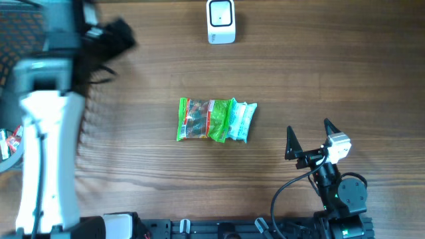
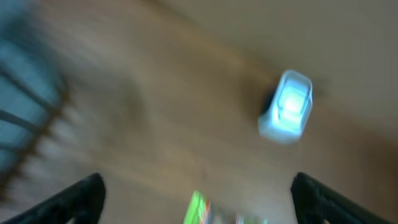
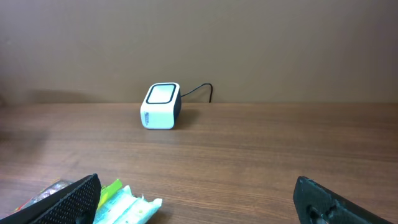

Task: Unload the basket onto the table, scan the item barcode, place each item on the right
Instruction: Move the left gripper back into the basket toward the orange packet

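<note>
- The left gripper (image 2: 199, 191) is holding its fingers (image 2: 84, 198) wide apart, with nothing clamped between them; its wrist view is blurring heavily.
- Between those tips, at the bottom edge of that view, a strip of bright green packet is showing, lying on the wood below the fingers rather than in them.
- The right gripper (image 1: 308, 127) is also standing with its fingers (image 1: 290, 141) spread and gripping nothing, hovering near the desk's (image 1: 345, 60) near right corner.
- Two snack packets (image 1: 216, 121), a green one overlapping a paler teal one towards the right, are lying flat around the middle of the desk, well apart from both grippers.
- The barcode scanner (image 1: 220, 21), a small white box with a pale window, is sitting at the far edge of the desk, roughly in line with the packets, with its cable running off behind it.
- The left arm (image 1: 43, 153) is reaching along the left edge of the desk.
- The near end of a mesh basket is poking out from under that arm at the left edge, carrying red-and-white items (image 1: 6, 141) too small to identify.
- The same basket (image 1: 14, 33) is occupying the far left corner; its contents are partly hidden.
</note>
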Available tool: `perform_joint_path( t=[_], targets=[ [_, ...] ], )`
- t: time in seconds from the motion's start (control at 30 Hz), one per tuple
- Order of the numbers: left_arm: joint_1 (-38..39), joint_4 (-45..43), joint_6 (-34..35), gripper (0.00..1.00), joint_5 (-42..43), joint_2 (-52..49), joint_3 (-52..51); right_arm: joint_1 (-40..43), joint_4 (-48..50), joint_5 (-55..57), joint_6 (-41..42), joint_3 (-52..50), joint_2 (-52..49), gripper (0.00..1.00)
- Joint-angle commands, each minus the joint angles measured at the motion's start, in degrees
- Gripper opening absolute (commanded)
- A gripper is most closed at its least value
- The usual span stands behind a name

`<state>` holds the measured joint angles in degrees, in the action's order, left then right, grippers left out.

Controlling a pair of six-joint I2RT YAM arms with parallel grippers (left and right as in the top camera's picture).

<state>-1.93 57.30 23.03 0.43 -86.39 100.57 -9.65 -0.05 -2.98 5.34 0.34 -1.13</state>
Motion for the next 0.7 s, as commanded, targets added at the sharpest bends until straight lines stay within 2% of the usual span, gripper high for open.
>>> perform_joint_path(
  t=[0.0, 0.17, 0.3, 0.5, 0.67],
  targets=[
    [-11.3, 1.1, -0.1, 1.0, -8.1, 0.4, 3.6, 0.2, 0.2, -0.5, 0.8, 0.0, 0.1, 1.0],
    [-29.6, 5.8, -0.1, 1.0, -9.3, -3.0, 3.5, 0.2, 0.2, -0.5, 0.8, 0.0, 0.1, 1.0],
    [-37.6, 9.2, -0.1, 1.0, -9.3, -7.4, 3.2, 0.2, 0.2, -0.5, 0.8, 0.0, 0.1, 1.0],
    [-42.9, 10.5, -0.1, 1.0, -9.3, -14.2, -2.4, 0.2, 0.2, -0.5, 0.8, 0.0, 0.1, 1.0],
    [-45.1, 6.3, -0.3, 1.0, -9.3, -18.8, -9.5, 0.2, 0.2, -0.5, 0.8, 0.0, 0.1, 1.0]
  ],
)
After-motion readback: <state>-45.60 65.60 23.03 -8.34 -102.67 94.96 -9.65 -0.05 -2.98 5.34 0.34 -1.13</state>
